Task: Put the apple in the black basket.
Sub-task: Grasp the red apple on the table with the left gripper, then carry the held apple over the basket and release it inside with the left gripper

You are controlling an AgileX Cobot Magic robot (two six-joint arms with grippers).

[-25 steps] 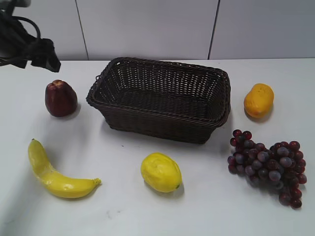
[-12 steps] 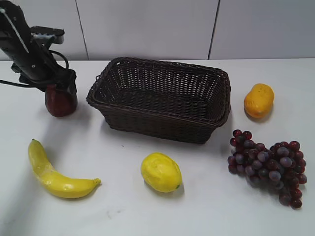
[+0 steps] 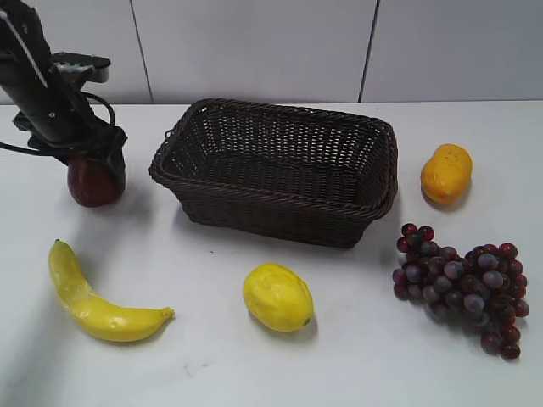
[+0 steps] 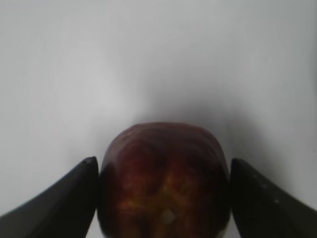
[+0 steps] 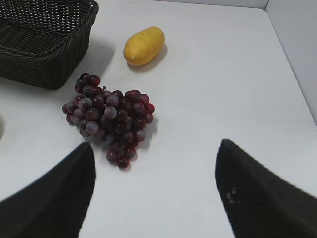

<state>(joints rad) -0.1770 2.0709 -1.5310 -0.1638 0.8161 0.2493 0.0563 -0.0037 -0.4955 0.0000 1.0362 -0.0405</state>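
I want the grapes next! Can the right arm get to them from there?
Probably yes. The grapes lie on bare table just ahead of the right gripper, whose fingers are spread wide. Nothing sits between; the basket is off to the side.

Apple (image 3: 93, 182): dark red-maroon, glossy, on white tabletop (image 3: 212, 356), left of basket, apart from it; lobed top faces left wrist camera. Black basket (image 3: 276, 170): dark woven wicker, rectangular, flared sides, braided rim, upright, mid-tabletop.
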